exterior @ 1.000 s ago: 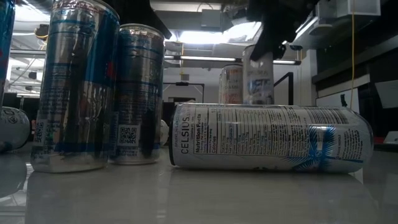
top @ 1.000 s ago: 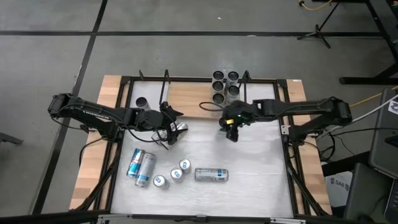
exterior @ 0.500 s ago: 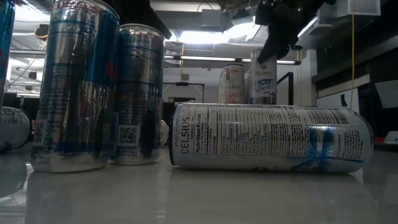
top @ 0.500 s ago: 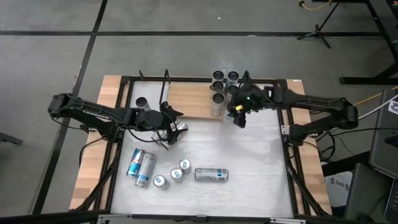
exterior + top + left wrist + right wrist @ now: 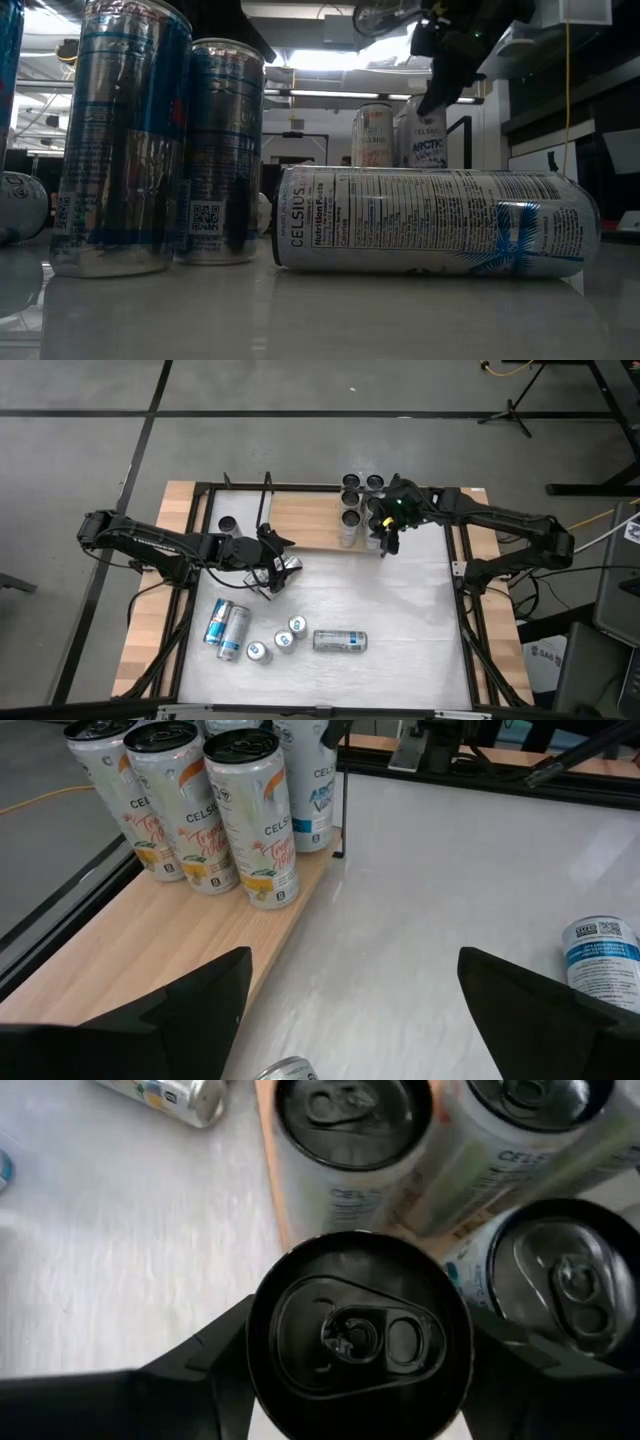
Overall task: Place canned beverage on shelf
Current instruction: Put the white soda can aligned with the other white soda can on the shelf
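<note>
My right gripper (image 5: 385,532) is shut on an upright white can with a black top (image 5: 358,1330), at the right end of the shelf (image 5: 305,520), a light wooden board in a black rod frame. The can shows in the low view (image 5: 425,130) beside an orange-printed can (image 5: 372,135). Several cans (image 5: 352,500) stand on the board's right end. My left gripper (image 5: 272,567) is open over the table near the shelf's front edge, beside a lying can (image 5: 291,563). My right gripper pinches the can between its two fingers, one on each side just under the top rim (image 5: 262,1342). The fingers come from above, pointing down. The can is upright. The lying can in front hides its bottom, so I cannot tell whether it stands on the shelf.
Two cans lie side by side (image 5: 226,626) at the table's near left, with three upright ones (image 5: 284,641) next to them. One can lies near the middle (image 5: 340,640). A dark-topped can (image 5: 228,523) stands left of the shelf. Black frame rails run along the table edges.
My right gripper has carried the can toward the table's far edge and a little right, from over the white table to the shelf's right end beside the standing cans. It has stayed at about the same height. The can has stayed upright.
</note>
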{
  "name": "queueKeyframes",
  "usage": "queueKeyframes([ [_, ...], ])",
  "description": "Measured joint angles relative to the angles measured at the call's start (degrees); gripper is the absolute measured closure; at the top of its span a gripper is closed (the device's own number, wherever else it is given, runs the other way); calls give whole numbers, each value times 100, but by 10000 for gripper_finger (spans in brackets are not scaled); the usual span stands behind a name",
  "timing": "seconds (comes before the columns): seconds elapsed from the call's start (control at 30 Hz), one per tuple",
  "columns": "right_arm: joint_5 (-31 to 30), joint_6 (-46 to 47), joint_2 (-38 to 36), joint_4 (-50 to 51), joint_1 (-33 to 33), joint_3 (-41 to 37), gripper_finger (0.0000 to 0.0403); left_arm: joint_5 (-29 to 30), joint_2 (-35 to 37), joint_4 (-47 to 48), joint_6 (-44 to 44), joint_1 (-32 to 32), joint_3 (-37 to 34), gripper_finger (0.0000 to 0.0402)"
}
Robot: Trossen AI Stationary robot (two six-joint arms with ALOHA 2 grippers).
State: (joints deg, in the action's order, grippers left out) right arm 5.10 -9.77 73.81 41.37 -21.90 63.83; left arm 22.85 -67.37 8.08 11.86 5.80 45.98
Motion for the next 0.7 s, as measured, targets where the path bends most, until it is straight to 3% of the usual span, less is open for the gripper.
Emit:
queueKeyframes([
  [0.7, 161, -79, 108, -102, -141, 0, 155, 0, 0, 0, -1, 0, 2, 53],
])
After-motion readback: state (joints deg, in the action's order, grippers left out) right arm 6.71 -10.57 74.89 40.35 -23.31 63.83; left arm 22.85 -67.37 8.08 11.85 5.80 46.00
